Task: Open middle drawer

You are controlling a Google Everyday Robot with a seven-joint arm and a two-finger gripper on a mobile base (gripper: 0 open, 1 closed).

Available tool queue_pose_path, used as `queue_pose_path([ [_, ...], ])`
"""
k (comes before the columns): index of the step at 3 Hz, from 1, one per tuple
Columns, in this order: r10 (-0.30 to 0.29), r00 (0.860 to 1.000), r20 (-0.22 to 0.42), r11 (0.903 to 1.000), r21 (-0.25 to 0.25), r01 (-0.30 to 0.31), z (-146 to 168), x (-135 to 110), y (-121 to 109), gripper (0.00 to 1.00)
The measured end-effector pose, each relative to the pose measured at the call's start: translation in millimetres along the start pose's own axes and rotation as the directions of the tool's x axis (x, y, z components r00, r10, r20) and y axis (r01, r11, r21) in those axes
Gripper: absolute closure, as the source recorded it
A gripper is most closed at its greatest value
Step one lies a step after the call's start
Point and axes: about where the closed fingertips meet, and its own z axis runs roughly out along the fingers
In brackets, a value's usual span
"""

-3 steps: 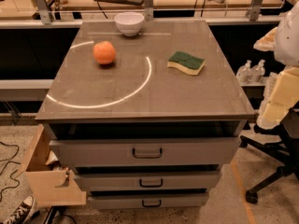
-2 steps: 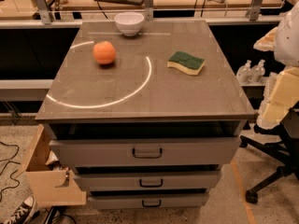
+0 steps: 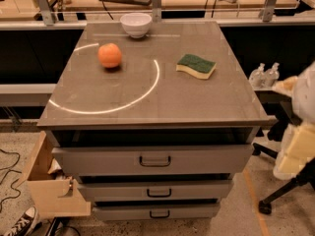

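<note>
Since the middle drawer [image 3: 197, 190] sits in the lower centre of the frame, between the taller top drawer [image 3: 98, 161] above it and the narrower bottom drawer [image 3: 197, 211] below it, the coming reach turns on one relation. The drawer lies to the left of and below the gripper [image 3: 294, 149], which shows as a pale cream shape at the right edge of the frame, well apart from the cabinet. The gripper is open. The drawer's front looks pushed in, so the task seems not yet begun. Its small dark handle [image 3: 159, 192] sits at the centre of the front, with its long axis running left to right across the frame. The gripper would likely have to travel leftward and downward, take the handle across its short way, and pull toward the bottom of the frame. On the cabinet top [image 3: 147, 107], in the upper half of the frame, rest an orange [image 3: 109, 55], a bowl [image 3: 136, 23] and a sponge [image 3: 196, 65], none near that path.
</note>
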Motion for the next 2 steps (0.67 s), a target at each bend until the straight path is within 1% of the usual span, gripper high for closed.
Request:
queue_pose_path([
  [1,-0.008,1.000,0.003,0.9999,0.013,0.008,41,25,33,0.00],
  [2,-0.055,0.998,0.002,0.9985,0.004,0.055,92,35,61,0.00],
])
